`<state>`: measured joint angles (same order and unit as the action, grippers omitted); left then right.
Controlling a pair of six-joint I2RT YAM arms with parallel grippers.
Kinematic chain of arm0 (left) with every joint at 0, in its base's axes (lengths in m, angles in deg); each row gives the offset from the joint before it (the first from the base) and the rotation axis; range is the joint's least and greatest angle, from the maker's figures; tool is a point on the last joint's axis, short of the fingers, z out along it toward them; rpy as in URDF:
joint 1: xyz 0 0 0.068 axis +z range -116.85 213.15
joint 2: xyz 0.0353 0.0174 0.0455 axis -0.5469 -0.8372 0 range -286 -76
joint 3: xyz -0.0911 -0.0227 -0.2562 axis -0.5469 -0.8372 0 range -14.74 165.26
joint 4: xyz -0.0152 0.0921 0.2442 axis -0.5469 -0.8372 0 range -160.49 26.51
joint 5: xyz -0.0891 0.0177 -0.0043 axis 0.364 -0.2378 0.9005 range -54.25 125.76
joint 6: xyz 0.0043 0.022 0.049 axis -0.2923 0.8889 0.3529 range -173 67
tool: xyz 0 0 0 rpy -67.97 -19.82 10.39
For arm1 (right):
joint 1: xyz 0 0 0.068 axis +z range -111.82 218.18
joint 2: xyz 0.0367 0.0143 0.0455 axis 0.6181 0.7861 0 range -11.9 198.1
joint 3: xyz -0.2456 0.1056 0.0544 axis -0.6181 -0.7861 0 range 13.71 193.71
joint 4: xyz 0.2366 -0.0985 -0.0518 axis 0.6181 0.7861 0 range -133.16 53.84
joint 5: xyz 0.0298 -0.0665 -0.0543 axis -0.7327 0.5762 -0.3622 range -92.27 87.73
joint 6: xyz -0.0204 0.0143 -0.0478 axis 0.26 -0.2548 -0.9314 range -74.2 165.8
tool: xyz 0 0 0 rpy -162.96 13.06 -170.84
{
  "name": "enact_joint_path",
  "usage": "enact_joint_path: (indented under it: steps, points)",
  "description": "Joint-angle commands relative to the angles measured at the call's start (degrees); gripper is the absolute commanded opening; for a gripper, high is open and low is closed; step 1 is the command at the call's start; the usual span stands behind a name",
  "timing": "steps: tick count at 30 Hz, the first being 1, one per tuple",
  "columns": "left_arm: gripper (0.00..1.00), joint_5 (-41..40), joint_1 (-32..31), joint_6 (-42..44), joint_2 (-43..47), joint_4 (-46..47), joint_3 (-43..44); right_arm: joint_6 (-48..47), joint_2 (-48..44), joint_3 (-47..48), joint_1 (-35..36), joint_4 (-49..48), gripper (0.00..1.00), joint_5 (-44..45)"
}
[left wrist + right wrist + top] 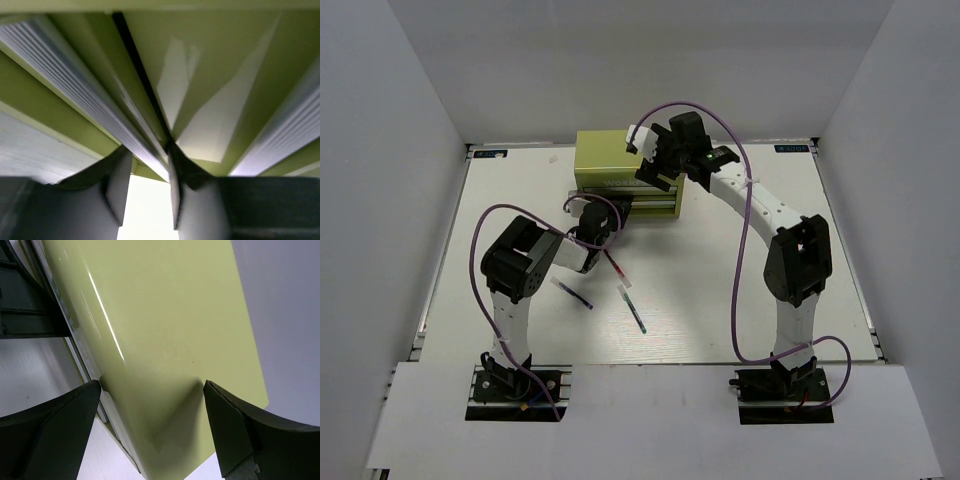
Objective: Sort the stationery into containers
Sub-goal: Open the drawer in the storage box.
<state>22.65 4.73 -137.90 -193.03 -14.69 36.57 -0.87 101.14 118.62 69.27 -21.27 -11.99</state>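
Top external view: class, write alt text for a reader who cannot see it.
A yellow-green tool chest stands across the table, the right gripper over its top, the left gripper at its drawers. A red pen, a blue pen and a teal pen lie in front.

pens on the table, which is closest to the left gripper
The red pen, just beside the left gripper; the dark blue pen and white-and-teal pen lie farther off.

Plain white tabletop (720, 300) under soft, even light; a pale grey back wall (640, 60) and two matching side walls (380, 200) box it in, white board (650, 420) across the near edge.
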Motion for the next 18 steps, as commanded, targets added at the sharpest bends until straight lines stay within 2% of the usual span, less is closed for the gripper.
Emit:
enact_joint_path:
  steps: [1,3,5,9,13,18]
  points:
    - [0.4,-5.09,1.09,0.44,-2.23,-1.86,3.97,0.18,0.52,2.5,-0.33,-0.53,0.89,0.84]
    - [0.3,-5.09,1.09,-0.09,-2.76,-1.07,3.97,0.01,0.78,2.5,-0.42,0.08,0.89,0.84]
    - [0.25,-5.09,1.09,-0.09,-2.76,0.15,2.75,-0.08,0.96,2.67,-0.33,0.34,0.89,0.93]
    - [0.08,-5.09,1.09,-0.61,-2.76,1.3,0.38,0.09,2.45,4.43,-0.42,2.89,0.89,1.28]
    - [0.0,-5.09,0.57,-1.14,-0.75,1.83,-2.52,0.53,3.68,5.22,-0.42,3.33,0.89,2.59]
    - [0.0,-5.62,-0.49,-1.14,1.54,3.05,-6.57,1.32,4.83,6.89,-0.42,4.39,0.89,3.65]
